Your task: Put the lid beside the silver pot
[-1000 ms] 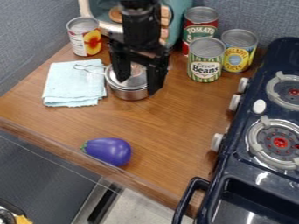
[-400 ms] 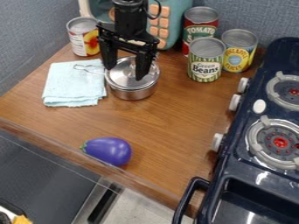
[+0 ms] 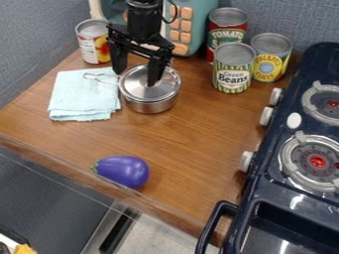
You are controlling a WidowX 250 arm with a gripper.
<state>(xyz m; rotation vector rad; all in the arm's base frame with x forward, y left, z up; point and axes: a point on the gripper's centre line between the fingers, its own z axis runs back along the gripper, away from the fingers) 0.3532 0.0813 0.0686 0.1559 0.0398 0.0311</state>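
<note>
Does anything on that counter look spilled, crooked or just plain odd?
Nothing stands out as spilled or damaged. The lid is on the silver pot, whose wire handle reaches over the folded cloth, which seems harmless.

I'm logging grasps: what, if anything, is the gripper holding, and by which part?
Nothing: the gripper has its jaws apart over the lid, which sits on the silver pot.

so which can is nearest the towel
The can with the yellow-and-red label, just behind the towel; the other three stand grouped right of the pot.
</note>
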